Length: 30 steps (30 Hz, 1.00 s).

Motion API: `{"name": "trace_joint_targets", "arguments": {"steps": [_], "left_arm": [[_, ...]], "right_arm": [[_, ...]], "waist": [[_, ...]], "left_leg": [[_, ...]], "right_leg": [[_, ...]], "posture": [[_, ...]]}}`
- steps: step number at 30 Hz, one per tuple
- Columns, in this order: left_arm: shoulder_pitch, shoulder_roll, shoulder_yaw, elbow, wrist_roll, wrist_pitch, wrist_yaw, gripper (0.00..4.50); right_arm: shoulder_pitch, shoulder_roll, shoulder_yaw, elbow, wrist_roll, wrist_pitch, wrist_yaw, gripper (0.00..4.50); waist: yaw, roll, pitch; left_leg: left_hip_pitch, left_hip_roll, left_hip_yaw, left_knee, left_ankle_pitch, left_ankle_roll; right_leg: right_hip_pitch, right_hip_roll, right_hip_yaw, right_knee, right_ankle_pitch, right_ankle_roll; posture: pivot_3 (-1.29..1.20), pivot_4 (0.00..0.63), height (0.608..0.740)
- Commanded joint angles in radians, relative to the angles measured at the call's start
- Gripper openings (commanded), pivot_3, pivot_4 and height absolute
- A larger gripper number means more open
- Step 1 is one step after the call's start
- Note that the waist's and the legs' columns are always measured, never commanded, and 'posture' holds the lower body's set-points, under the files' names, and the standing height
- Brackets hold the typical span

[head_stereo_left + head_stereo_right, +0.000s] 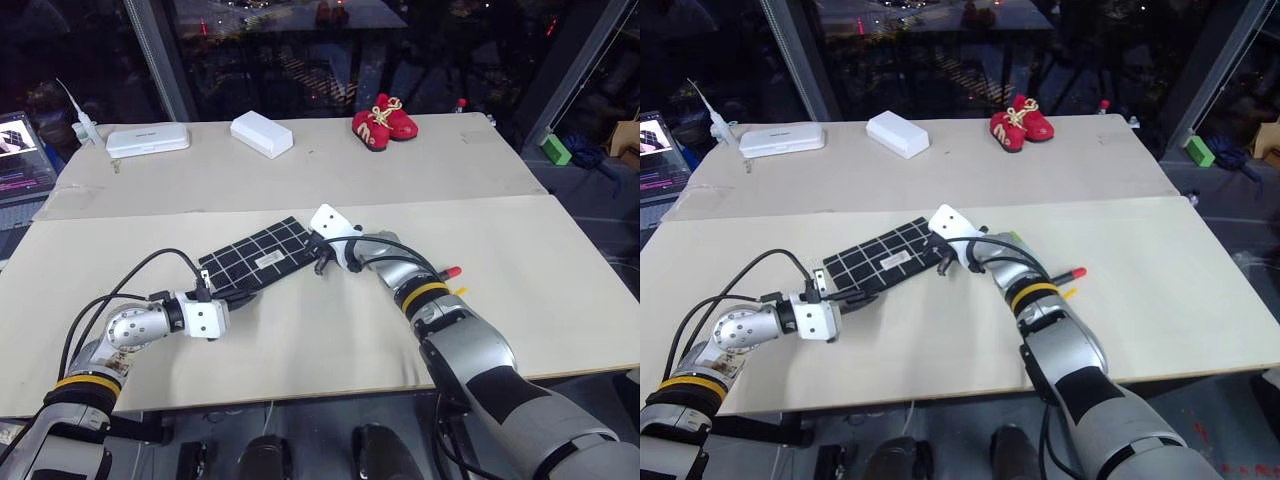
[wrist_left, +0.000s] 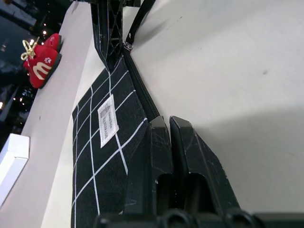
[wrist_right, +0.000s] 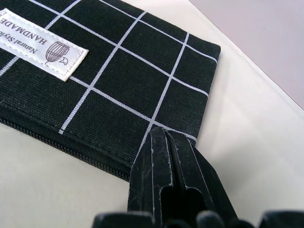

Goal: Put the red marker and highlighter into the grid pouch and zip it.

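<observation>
The grid pouch (image 1: 255, 257) lies flat on the near table, black with white lines and a white label (image 2: 108, 119). My left gripper (image 1: 226, 297) is shut on its near-left end by the zipper edge (image 2: 142, 92). My right gripper (image 1: 322, 252) is shut on the pouch's near-right corner, with the black pull cord (image 2: 138, 21) beside it. The zipper looks closed where it shows. The red marker's tip (image 1: 451, 271) pokes out from behind my right forearm on the table. Behind my right wrist shows a green sliver of the highlighter (image 1: 459, 291), the rest hidden.
On the far table stand red baby shoes (image 1: 383, 122) and two white boxes (image 1: 262, 134) (image 1: 148, 139). A laptop (image 1: 20, 155) sits at the left edge. A green block (image 1: 556, 150) lies off the table at the right. A seam (image 1: 560, 196) separates the two tabletops.
</observation>
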Motion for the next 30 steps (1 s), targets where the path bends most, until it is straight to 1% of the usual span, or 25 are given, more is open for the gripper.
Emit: {"name": "trace_joint_targets", "arguments": {"steps": [1,2,3,4,6,7,8,9,10,11,13,16,18,22,25,30], "left_arm": [[0.013,-0.020,0.031,-0.061,-0.069,0.084,-0.005,0.04],[0.021,-0.029,0.036,-0.088,-0.104,0.110,-0.016,0.04],[0.027,-0.035,0.040,-0.112,-0.129,0.132,-0.026,0.00],[0.034,-0.040,0.043,-0.136,-0.150,0.150,-0.037,0.00],[0.045,-0.051,0.053,-0.177,-0.177,0.184,-0.044,0.00],[0.052,-0.058,0.058,-0.203,-0.198,0.208,-0.048,0.00],[0.057,-0.063,0.063,-0.222,-0.212,0.227,-0.051,0.00],[0.061,-0.069,0.070,-0.243,-0.226,0.249,-0.050,0.00],[0.065,-0.075,0.076,-0.262,-0.236,0.268,-0.049,0.00],[0.068,-0.078,0.080,-0.274,-0.241,0.281,-0.049,0.00],[0.076,-0.085,0.089,-0.310,-0.257,0.314,-0.050,0.00],[0.076,-0.112,0.124,-0.406,-0.335,0.447,-0.027,0.00],[0.082,-0.116,0.140,-0.439,-0.346,0.493,-0.024,0.00],[0.106,-0.123,0.169,-0.478,-0.358,0.553,-0.024,0.00],[0.122,-0.130,0.184,-0.514,-0.367,0.582,-0.029,0.00],[0.129,-0.139,0.190,-0.535,-0.362,0.602,-0.031,0.00]], "right_arm": [[-0.009,-0.021,-0.028,-0.008,0.012,0.006,-0.001,0.00],[-0.008,-0.026,-0.046,-0.015,0.026,0.004,-0.015,0.00],[-0.007,-0.028,-0.071,-0.022,0.051,0.013,-0.013,0.59],[-0.005,-0.031,-0.087,-0.035,0.070,0.025,0.013,0.91],[-0.001,-0.044,-0.104,-0.071,0.086,0.039,0.037,1.35],[0.006,-0.055,-0.114,-0.109,0.102,0.060,0.064,1.81],[0.012,-0.061,-0.121,-0.138,0.114,0.077,0.081,2.15],[0.017,-0.071,-0.141,-0.184,0.142,0.121,0.104,2.38],[0.019,-0.081,-0.165,-0.231,0.180,0.184,0.137,2.94],[0.022,-0.087,-0.180,-0.263,0.204,0.229,0.156,3.15],[0.045,-0.116,-0.210,-0.379,0.268,0.322,0.216,3.77],[0.118,-0.223,-0.259,-0.648,0.377,0.464,0.323,3.77],[0.181,-0.281,-0.251,-0.794,0.413,0.527,0.364,3.77],[0.288,-0.380,-0.198,-0.968,0.419,0.573,0.403,3.77],[0.314,-0.395,-0.170,-0.948,0.380,0.560,0.358,3.77],[0.285,-0.348,-0.141,-0.823,0.322,0.517,0.247,3.77]], "waist": [[0.001,0.000,0.000],[0.001,0.000,0.000],[0.002,0.000,0.000],[0.002,0.000,0.000],[0.001,0.000,0.000],[0.001,0.000,0.000],[0.000,0.000,0.000],[0.000,0.000,0.000],[0.000,0.000,0.000],[-0.002,0.000,0.000],[-0.003,0.000,0.000],[0.004,0.000,0.000],[0.014,0.000,0.000],[0.016,0.000,0.000],[0.009,0.000,0.001],[0.003,0.000,0.001]], "left_leg": [[0.000,0.000,-0.001,0.000,0.000,0.000],[-0.001,0.000,-0.001,0.000,0.000,0.000],[-0.001,0.000,-0.001,0.000,0.000,0.000],[-0.003,0.000,-0.001,0.000,0.000,0.000],[-0.005,0.000,-0.002,0.000,0.000,0.000],[-0.007,0.000,-0.002,0.000,0.000,0.000],[-0.010,0.000,-0.002,0.000,0.000,0.000],[-0.013,0.000,-0.003,0.000,0.000,0.000],[-0.014,0.000,-0.003,0.000,0.000,0.000],[-0.014,0.000,-0.003,0.000,0.000,0.000],[-0.015,0.001,-0.003,0.000,0.000,0.000],[-0.015,0.001,-0.004,0.000,0.000,0.001],[-0.017,0.000,-0.006,0.000,0.000,0.001],[-0.015,-0.001,-0.005,0.000,-0.001,0.002],[-0.014,-0.001,-0.004,0.000,-0.001,0.002],[-0.013,-0.001,-0.003,0.000,0.000,0.002]], "right_leg": [[0.000,0.000,0.000,0.000,0.000,0.000],[0.000,0.000,0.000,0.000,0.000,0.000],[0.000,0.000,0.000,0.000,0.000,0.000],[-0.001,0.000,0.000,0.000,0.000,0.000],[-0.003,0.000,0.000,0.000,0.000,0.000],[-0.006,0.000,0.000,0.000,0.000,0.000],[-0.009,0.000,0.000,0.000,0.000,0.000],[-0.012,0.000,0.000,0.001,0.000,0.000],[-0.013,0.001,0.000,0.001,0.000,0.000],[-0.013,0.001,0.000,0.001,0.000,0.000],[-0.013,0.002,0.000,0.001,0.000,0.000],[-0.013,0.001,0.000,0.001,0.000,0.000],[-0.012,0.001,-0.001,0.000,0.001,0.002],[-0.011,0.001,0.000,-0.006,0.001,0.002],[-0.011,0.002,0.001,-0.007,0.002,0.001],[-0.010,0.004,0.002,-0.008,0.004,0.001]], "posture": [[0.00,0.150,0.740],[0.00,0.150,0.740],[0.00,0.150,0.740],[0.00,0.150,0.740],[0.00,0.150,0.740],[0.00,0.150,0.740],[0.00,0.150,0.740],[0.00,0.150,0.740],[0.00,0.150,0.740],[0.00,0.150,0.740],[0.00,0.150,0.740],[0.00,0.150,0.740],[0.00,0.150,0.740],[0.00,0.150,0.740],[0.00,0.150,0.740],[0.00,0.150,0.740]]}}
